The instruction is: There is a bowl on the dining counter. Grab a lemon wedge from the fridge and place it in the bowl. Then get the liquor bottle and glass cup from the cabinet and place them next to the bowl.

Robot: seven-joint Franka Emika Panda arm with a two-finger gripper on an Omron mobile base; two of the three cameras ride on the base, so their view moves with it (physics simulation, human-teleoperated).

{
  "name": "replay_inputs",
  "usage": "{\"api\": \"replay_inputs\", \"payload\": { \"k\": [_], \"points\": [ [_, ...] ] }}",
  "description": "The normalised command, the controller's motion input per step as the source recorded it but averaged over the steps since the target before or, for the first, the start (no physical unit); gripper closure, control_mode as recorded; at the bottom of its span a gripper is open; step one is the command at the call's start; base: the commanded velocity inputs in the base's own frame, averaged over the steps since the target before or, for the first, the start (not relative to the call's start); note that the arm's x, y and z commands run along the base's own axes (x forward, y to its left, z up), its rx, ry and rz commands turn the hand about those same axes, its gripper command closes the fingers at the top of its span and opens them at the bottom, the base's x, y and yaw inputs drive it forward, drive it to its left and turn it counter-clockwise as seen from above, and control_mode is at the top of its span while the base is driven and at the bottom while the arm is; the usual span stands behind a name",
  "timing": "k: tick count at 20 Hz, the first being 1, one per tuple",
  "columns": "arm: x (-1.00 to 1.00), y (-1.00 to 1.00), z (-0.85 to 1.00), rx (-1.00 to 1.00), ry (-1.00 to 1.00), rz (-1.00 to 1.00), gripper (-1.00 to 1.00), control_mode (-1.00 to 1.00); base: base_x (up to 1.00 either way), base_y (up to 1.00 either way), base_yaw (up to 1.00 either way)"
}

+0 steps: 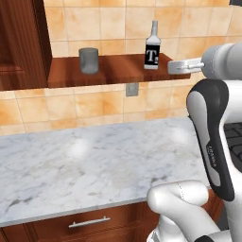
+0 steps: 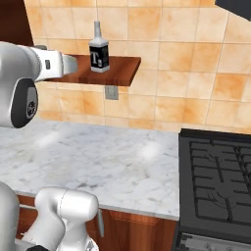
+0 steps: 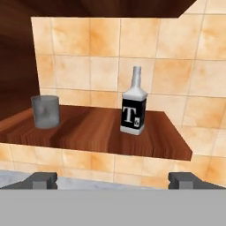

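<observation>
Fingers (image 3: 44,179) spread wide, empty; liquor bottle (image 3: 133,105) ahead, apart.

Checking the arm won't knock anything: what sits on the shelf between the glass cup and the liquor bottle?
Nothing. In the hand view the wooden shelf is bare between the glass cup and the liquor bottle; the left base view shows the same gap.

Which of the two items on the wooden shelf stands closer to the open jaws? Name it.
The liquor bottle, clear with a black label marked T. In the left base view it stands right beside the gripper, while the grey glass cup stands further left along the shelf.
</observation>
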Motion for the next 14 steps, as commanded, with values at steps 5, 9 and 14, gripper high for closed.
{"api": "replay_inputs", "payload": {
  "k": [5,9,14],
  "points": [
    [0.13,0.00,0.00,0.00,0.01,0.00,-1.00,-1.00,0.00,0.00,0.00],
    [0.55,0.00,0.00,0.02,-0.07,0.00,-1.00,-1.00,0.00,0.00,0.00],
    [0.72,-0.04,0.11,0.05,-0.01,0.00,-1.00,-1.00,0.00,0.00,0.00]
  ]
}}
